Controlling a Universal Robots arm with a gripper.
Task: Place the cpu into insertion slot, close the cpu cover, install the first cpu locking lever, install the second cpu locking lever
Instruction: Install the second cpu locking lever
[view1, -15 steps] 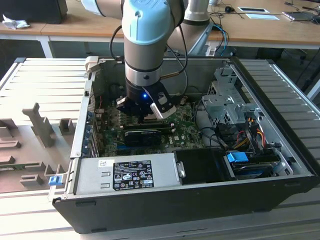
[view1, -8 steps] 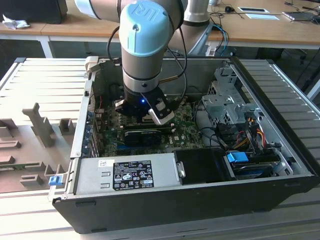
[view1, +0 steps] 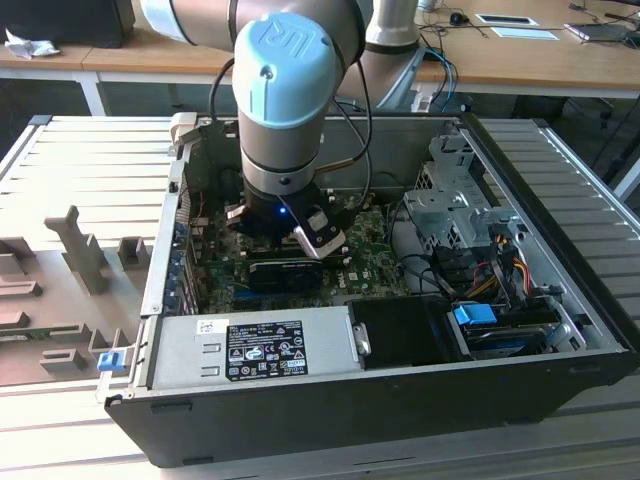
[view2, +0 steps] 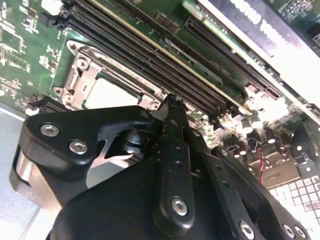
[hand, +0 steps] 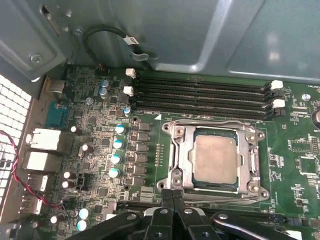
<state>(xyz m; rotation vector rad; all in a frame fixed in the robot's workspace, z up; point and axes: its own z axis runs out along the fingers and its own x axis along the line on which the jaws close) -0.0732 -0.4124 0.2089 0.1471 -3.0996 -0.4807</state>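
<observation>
One small square chip, the cpu, lies flat inside the insertion slot on the green motherboard, its dull grey metal top catching a soft sheen in the first wrist view. Over it sits the cpu cover, a thin silver frame whose wide central window leaves the chip's top bare; the frame lies down flat on the socket rim, with round screw heads at its corners. In the second wrist view the same cover appears as bright stamped metal around the pale chip. The gripper stands at the near edge of the socket, its two slim black fingers pressed together with no gap between them and nothing held, their tips touching or just above the frame's edge; which of the two I cannot tell. Just beyond the socket run four long black memory slots with white latches at their ends. Small silver cylindrical capacitors stand in a column beside the socket. In the exterior view the arm's grey and pale blue wrist reaches down into the open black computer case, which lies on a ribbed metal table, with a labelled silver power supply along the case's near wall.
</observation>
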